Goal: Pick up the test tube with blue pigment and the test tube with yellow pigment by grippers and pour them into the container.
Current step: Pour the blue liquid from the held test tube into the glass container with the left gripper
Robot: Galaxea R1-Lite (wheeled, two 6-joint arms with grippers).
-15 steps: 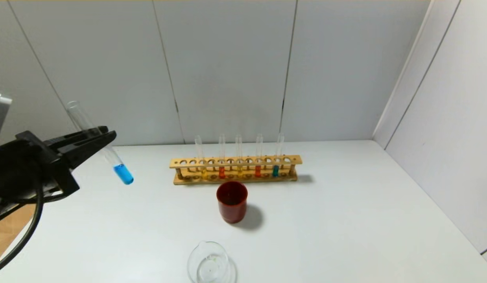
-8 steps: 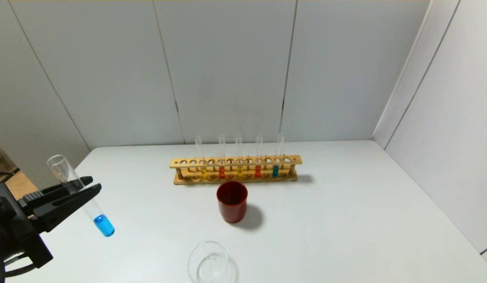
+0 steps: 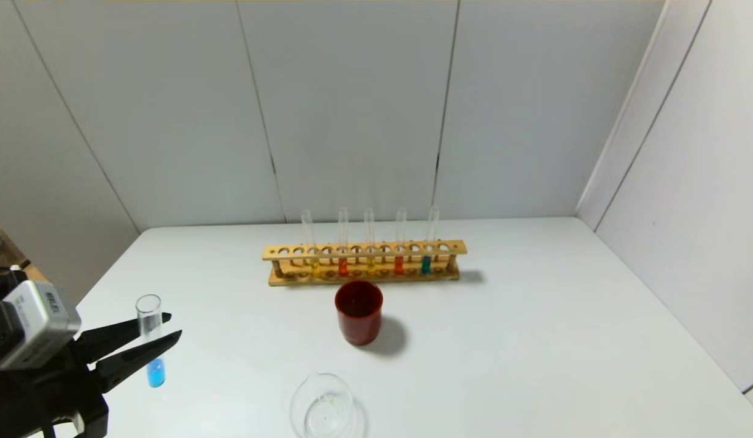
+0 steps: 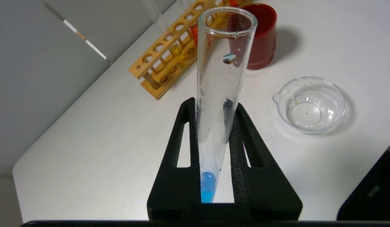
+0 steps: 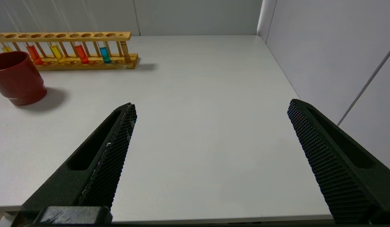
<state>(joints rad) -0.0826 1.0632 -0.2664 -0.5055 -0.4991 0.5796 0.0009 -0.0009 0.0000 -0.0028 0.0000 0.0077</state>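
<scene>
Now | near left: left gripper (image 3: 160,337) pinches blue test tube (image 3: 150,340) upright, unpoured | near centre: container (image 3: 323,406) looks empty | right gripper (image 5: 210,148) spread, idle | far: rack (image 3: 364,261) holds yellow tubes (image 3: 370,263), unpicked

Bright, even light; soft shadow right of the red cup (image 3: 359,311); all views sharp.

the left gripper (image 3: 163,337) is matte black, with long tapering fingers (image 4: 182,142) cut through by slots and lined with dark foam pads. a small grey-white block with dark lettering sits behind it. the right gripper (image 5: 210,126) has black fingers with a fine knurled texture.
</scene>
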